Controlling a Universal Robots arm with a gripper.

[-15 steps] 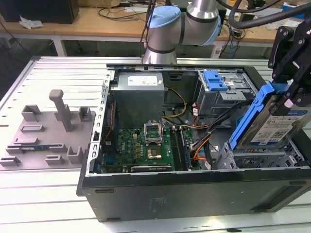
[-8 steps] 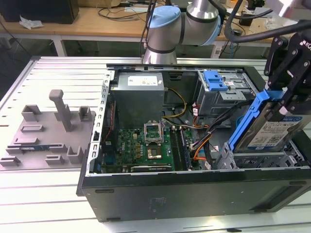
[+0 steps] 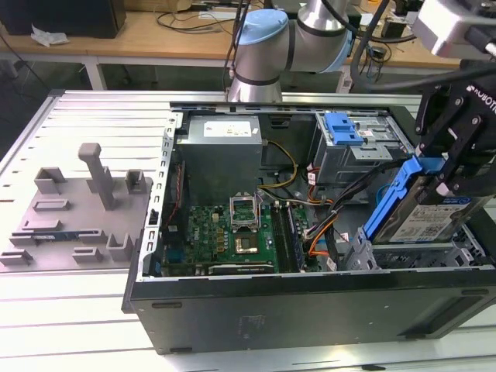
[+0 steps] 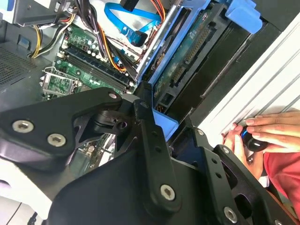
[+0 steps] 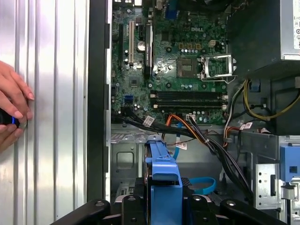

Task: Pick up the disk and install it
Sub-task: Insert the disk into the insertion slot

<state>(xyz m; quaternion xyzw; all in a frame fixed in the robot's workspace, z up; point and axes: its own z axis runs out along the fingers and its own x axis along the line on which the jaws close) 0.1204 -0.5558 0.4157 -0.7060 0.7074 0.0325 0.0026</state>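
— Starting with the exterior view: what crowds the grip?

— One gripper (image 3: 448,167), its jaws clenched on the upper edge of the one disk (image 3: 428,219). The disk stands tilted on edge at the exterior view's right end of the open computer case (image 3: 310,302). Its lower part is down in the drive bay (image 3: 362,252). A cable bundle (image 3: 324,230) runs just beside its blue frame. A drive cage with a blue latch (image 3: 345,128) sits near, farther back.

— And farther off?

— One grey power supply (image 3: 221,155) and one motherboard (image 3: 225,232) lie close together, toward the exterior view's left. Outside the case, one grey fixture plate (image 3: 70,209) rests on the slatted table (image 3: 77,310), with bare slats around it.

— Second wrist view?

— Beyond the black gripper links, the disk's circuit-board side (image 4: 187,61) runs close along the case's dark wall. On the table (image 4: 253,89), just outside that wall, a person's hand (image 4: 269,126) rests on a small dark object (image 4: 255,143). A red sleeve (image 4: 286,173) is beside it.

— First wrist view?

— The disk (image 5: 161,159) shows edge-on, gripped on both sides. The cable bundle (image 5: 206,140) crosses near its edge. One empty processor socket (image 5: 216,65) sits on the motherboard. The case's black side wall (image 5: 96,117) separates the interior from the table, where the hand (image 5: 11,101) lies.
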